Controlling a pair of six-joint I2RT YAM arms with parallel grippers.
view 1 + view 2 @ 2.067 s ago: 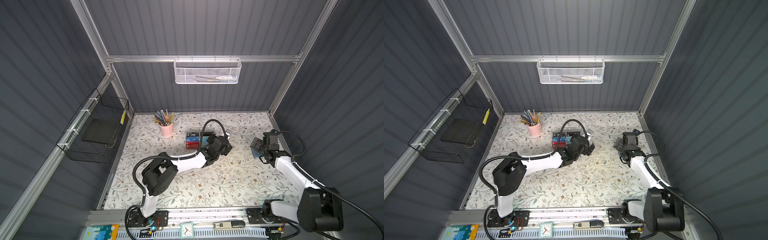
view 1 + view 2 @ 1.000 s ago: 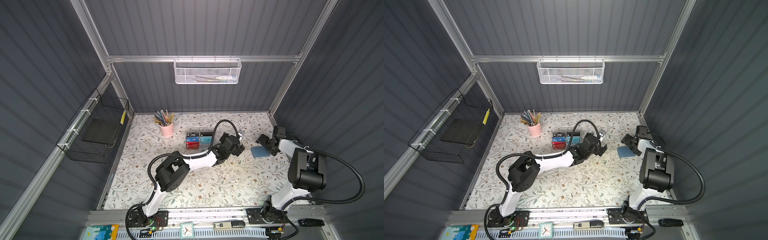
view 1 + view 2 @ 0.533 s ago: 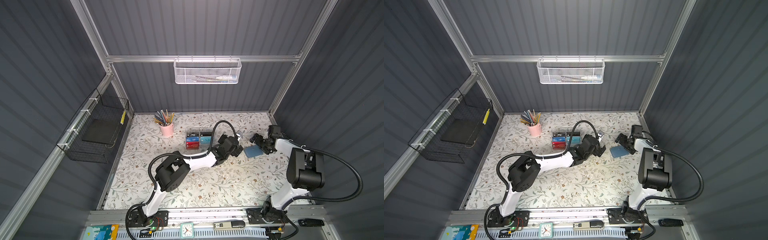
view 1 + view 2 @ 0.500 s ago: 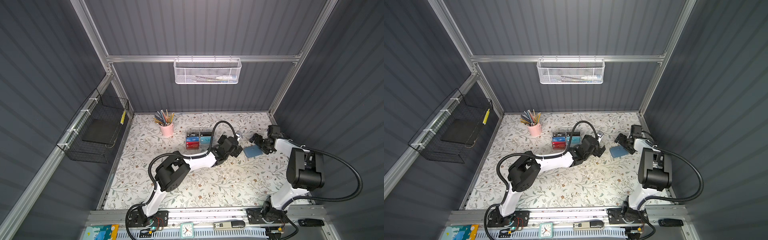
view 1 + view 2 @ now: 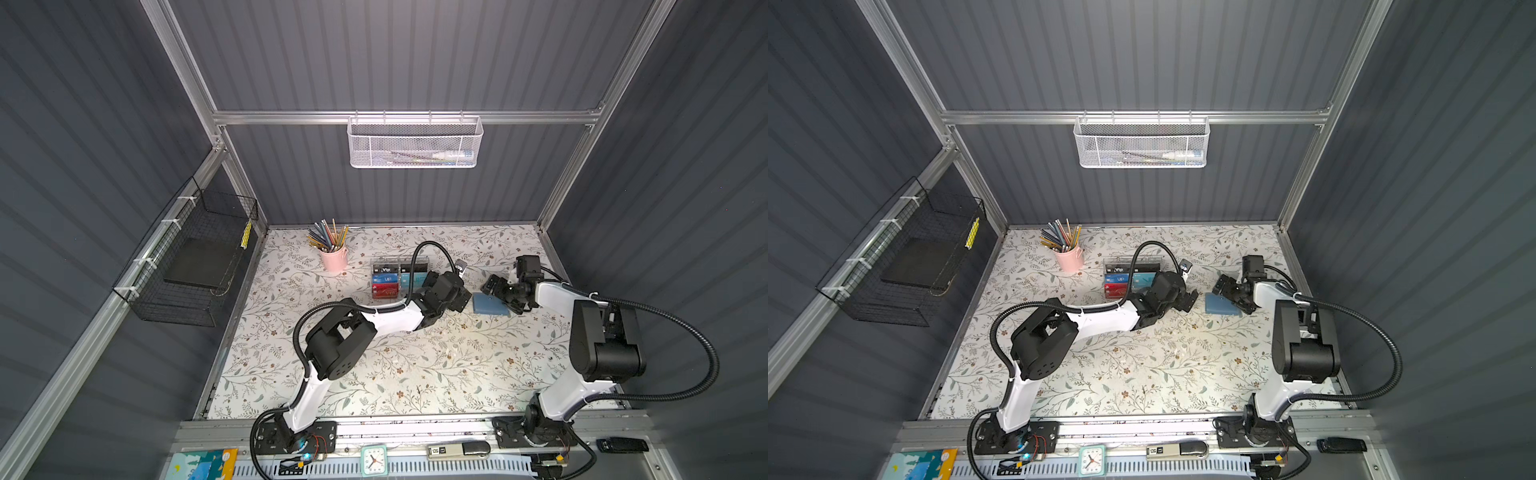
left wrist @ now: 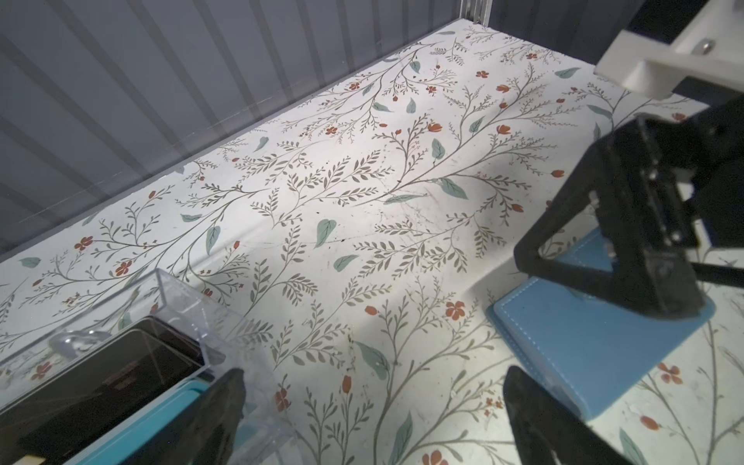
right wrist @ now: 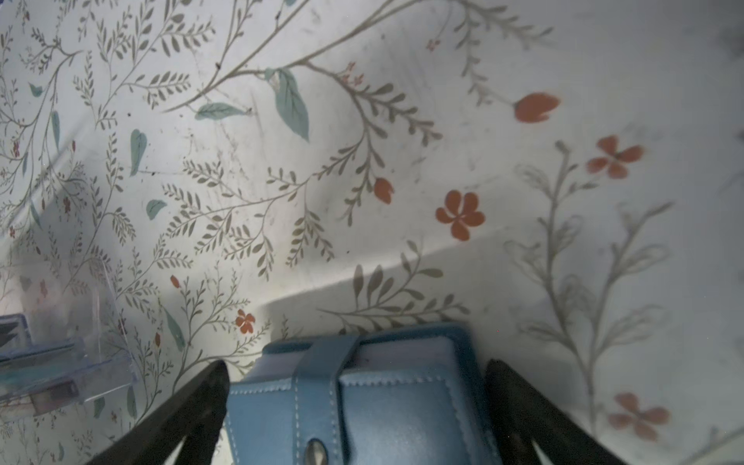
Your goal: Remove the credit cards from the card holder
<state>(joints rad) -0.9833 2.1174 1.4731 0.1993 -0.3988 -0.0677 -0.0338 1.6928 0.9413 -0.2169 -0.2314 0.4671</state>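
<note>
left claw (image 6: 372, 410) spread wide, empty | right claw (image 7: 358, 376) spread wide, straddling card holder (image 7: 402, 406)

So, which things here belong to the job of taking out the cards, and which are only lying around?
Job: card holder, closed, no credit cards showing; right hand, open around it.

Lying about: clear rack of VIP cards, pink pencil cup, white mesh basket, black wire basket, clock.

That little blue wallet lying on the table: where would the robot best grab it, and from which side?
Probably across two opposite side edges, from above. The card holder lies flat and closed, its snap tab wrapped over the top, so only the thin sides offer purchase. The right pincer stands open astride it, a finger beside each edge.
</note>
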